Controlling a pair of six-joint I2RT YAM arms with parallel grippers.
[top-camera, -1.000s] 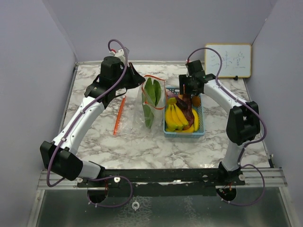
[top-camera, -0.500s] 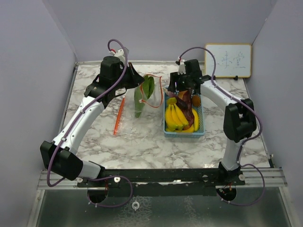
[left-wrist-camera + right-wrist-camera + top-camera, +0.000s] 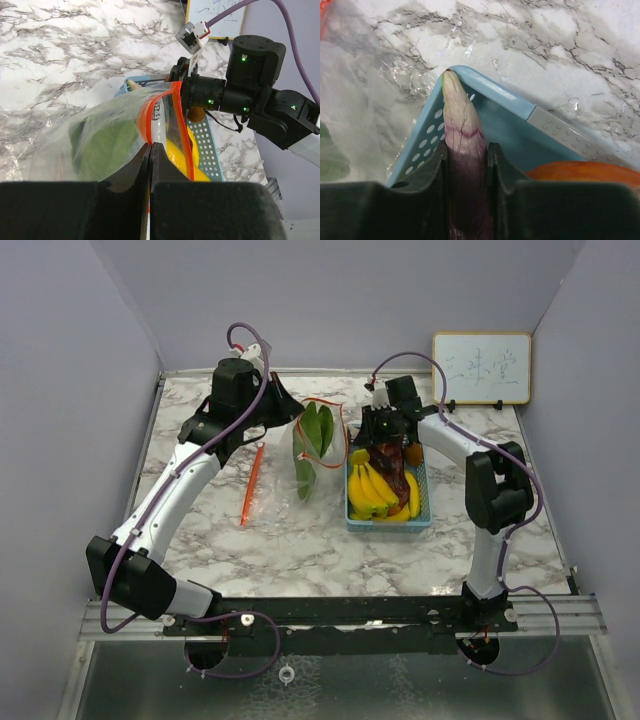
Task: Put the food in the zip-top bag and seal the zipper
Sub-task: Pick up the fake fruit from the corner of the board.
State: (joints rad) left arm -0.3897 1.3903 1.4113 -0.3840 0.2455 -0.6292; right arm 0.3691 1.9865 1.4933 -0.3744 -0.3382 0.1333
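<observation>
The clear, orange-zippered bag point(image 3: 312, 458) hangs pinched at its rim by the left gripper point(image 3: 150, 150), green leaves point(image 3: 319, 430) inside. Beside it, the blue basket point(image 3: 390, 523) holds yellow bananas point(image 3: 370, 490) and a long purple, pale-tipped vegetable point(image 3: 462, 115), clamped on both sides by the right gripper point(image 3: 466, 149).

Looks down from high behind the near edge over the whole table point(image 3: 300, 540). From left wrist, faces along the bag point(image 3: 95, 140), close, toward the basket point(image 3: 210, 145). From right wrist, stares closely onto that basket's corner.
</observation>
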